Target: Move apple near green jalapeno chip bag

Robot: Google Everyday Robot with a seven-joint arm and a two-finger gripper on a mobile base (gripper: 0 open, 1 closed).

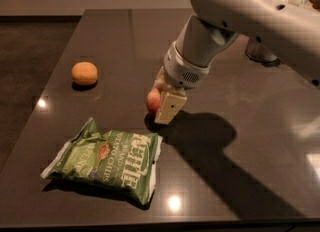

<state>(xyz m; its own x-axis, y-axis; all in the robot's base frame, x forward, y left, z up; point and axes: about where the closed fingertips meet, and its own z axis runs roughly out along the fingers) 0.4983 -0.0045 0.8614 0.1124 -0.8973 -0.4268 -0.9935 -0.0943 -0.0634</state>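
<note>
Down front, the green chip bag [105,163] lies flat on the dark table [240,176], lettering up. Just beyond its top right corner, there's the gripper [160,110], angled down from the upper right and pinching the apple [152,101]. A cream finger [170,107] presses its right side, the fruit low over the tabletop, near the bag but not touching. Farther back left, well apart, an orange [84,73] sits alone.

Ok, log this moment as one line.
gripper: mid-table, jaws shut on apple | bag: front left, apart from apple | orange: back left
</note>
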